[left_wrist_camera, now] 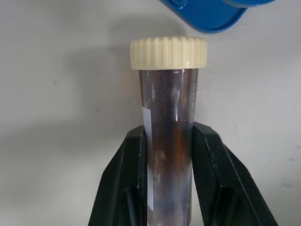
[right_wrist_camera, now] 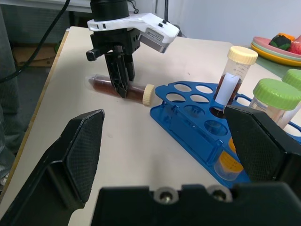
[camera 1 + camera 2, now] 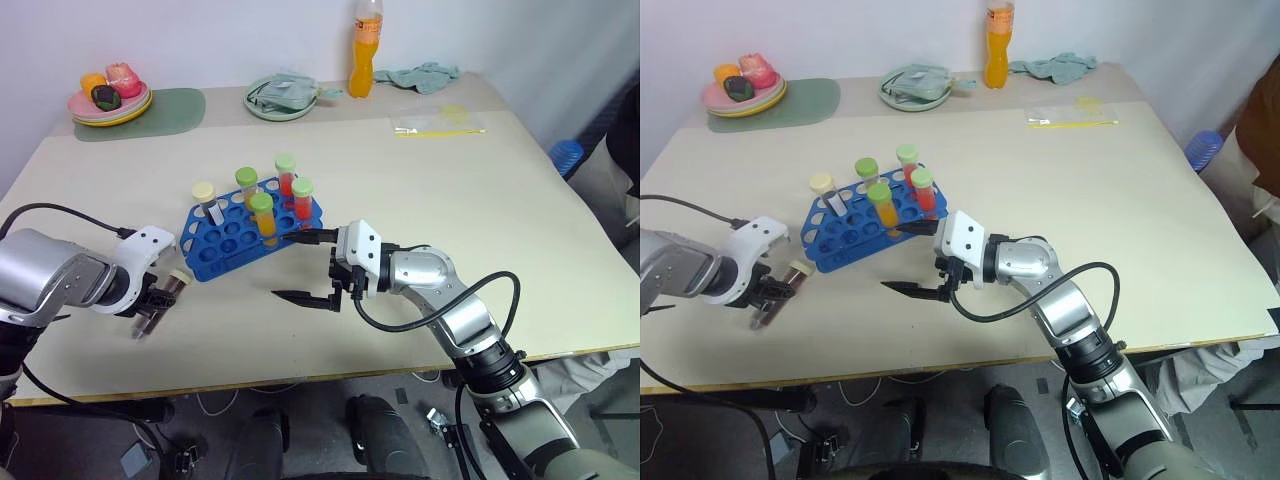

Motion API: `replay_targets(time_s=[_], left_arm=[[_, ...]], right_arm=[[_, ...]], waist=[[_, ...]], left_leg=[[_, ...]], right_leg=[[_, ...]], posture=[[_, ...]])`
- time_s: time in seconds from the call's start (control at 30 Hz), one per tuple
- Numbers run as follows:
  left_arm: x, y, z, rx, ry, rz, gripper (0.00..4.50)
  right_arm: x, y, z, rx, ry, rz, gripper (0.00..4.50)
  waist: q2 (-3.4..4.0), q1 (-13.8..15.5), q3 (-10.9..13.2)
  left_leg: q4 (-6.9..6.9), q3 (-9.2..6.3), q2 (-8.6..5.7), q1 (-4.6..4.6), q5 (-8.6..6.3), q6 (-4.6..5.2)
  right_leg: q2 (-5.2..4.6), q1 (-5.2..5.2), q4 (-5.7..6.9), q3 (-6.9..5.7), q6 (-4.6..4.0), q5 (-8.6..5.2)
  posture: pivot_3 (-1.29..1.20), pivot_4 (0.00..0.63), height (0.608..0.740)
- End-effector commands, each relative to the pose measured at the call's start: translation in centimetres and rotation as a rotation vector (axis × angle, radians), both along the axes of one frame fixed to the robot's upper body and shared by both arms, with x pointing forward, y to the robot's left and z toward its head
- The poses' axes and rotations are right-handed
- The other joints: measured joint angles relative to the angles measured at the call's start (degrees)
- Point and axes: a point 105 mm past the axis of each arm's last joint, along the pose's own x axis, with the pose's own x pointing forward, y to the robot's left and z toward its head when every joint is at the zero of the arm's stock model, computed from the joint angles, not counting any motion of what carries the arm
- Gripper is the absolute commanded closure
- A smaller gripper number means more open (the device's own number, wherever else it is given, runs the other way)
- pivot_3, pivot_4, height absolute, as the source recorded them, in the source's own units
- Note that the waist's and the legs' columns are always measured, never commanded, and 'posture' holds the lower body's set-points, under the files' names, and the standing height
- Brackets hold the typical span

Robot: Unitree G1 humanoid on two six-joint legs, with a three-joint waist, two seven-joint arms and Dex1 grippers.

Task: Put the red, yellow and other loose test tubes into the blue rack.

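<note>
While left gripper (image 2: 120,75) pinches the slick, light, rigid brown tube (image 1: 169,136) mid-barrel at rack's (image 3: 225,240) 8 o'clock, right gripper (image 3: 303,268) gapes empty.

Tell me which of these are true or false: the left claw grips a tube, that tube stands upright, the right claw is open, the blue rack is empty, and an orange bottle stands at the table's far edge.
1. The left gripper is closed on a tube. True: its fingers pinch the cream-capped dark tube.
2. That tube stands upright. False: it lies flat on the table.
3. The right gripper is open. True.
4. The blue rack is empty. False: it holds five tubes.
5. An orange bottle stands at the far edge. True.
</note>
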Motion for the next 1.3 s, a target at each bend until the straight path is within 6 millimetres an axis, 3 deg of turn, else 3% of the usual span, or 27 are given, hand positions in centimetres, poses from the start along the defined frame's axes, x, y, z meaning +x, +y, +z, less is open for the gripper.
replay_targets(time_s=[0.03, 0.1, 0.2, 0.27, 0.37, 0.5, 0.63, 0.77, 1.3], left_arm=[[-0.7, 2.5, 0.9, 0.043, -0.036, 0.076, 3.70], [0.1, 3.7, 2.9, 0.040, -0.206, 0.122, 3.70], [2.0, 3.2, 8.9, 0.022, -0.711, 0.057, 3.70], [1.2, 1.9, 11.4, 0.004, -0.943, 0.017, 3.70], [-0.8, -0.7, 12.9, -0.070, -1.218, -0.031, 3.70], [-1.5, -4.4, 12.0, -0.214, -1.373, -0.005, 3.70], [-0.1, -8.2, 9.7, -0.193, -1.459, 0.008, 3.70], [1.2, -9.6, 7.4, -0.231, -1.429, 0.045, 3.70], [3.7, -11.7, 4.6, -0.261, -1.349, -0.034, 3.70]], right_arm=[[-0.6, 0.4, 1.4, 0.033, -0.049, 0.031, 0.00], [-0.4, 0.0, 1.3, 0.035, -0.042, 0.012, 0.00], [0.3, -0.8, 1.0, 0.050, -0.007, -0.048, 0.00], [0.9, -1.5, 0.4, 0.057, 0.025, -0.100, 0.00], [1.4, -2.4, -0.4, 0.069, 0.071, -0.169, 0.00], [2.0, -2.8, -1.0, 0.098, 0.119, -0.226, 0.00], [2.5, -2.6, -1.5, 0.102, 0.128, -0.249, 0.00], [2.8, -2.5, -1.3, 0.104, 0.116, -0.257, 0.00], [2.5, -2.4, -1.3, 0.124, 0.114, -0.275, 0.00]], waist=[[0.00, -0.4, 0.0], [0.01, -0.5, 0.0], [-0.06, 0.3, 0.0], [-0.19, 1.2, 0.0], [-0.17, 2.0, -0.1], [-0.22, 3.0, -0.1], [-0.27, 2.9, -0.2], [-0.26, 2.6, -0.2], [-0.26, 2.7, -0.2]], left_leg=[[0.00, 0.00, 0.00, 0.01, 0.00, 0.00], [-0.03, 0.04, 0.04, 0.01, 0.00, 0.00], [0.01, 0.00, 0.05, -0.05, 0.00, 0.00], [0.04, 0.00, 0.05, -0.11, 0.03, -0.06], [0.05, 0.10, -0.06, -0.12, 0.03, -0.08], [0.10, 0.22, -0.11, -0.08, 0.03, -0.07], [0.14, 0.17, -0.12, 0.07, 0.03, -0.08], [0.13, 0.16, -0.10, 0.08, 0.03, -0.07], [0.12, 0.14, -0.06, 0.05, 0.03, -0.06]], right_leg=[[0.00, 0.00, 0.00, 0.01, 0.00, 0.00], [0.03, -0.09, 0.04, 0.06, 0.00, 0.00], [0.00, -0.15, 0.10, 0.04, -0.03, -0.01], [-0.07, -0.14, 0.02, 0.00, -0.04, 0.01], [-0.31, -0.03, -0.18, 0.01, -0.01, 0.02], [-0.37, 0.00, -0.19, 0.10, 0.11, 0.09], [-0.24, 0.23, -0.17, 0.09, 0.10, 0.12], [-0.18, 0.22, -0.16, 0.10, 0.10, 0.12], [-0.10, 0.17, -0.14, 0.09, 0.10, 0.12]], posture=[[0.00, 0.150, 0.740], [0.00, 0.150, 0.740], [0.00, 0.150, 0.740], [0.00, 0.150, 0.740], [0.00, 0.150, 0.740], [0.00, 0.150, 0.740], [0.00, 0.150, 0.740], [0.00, 0.150, 0.740], [0.00, 0.150, 0.740]])
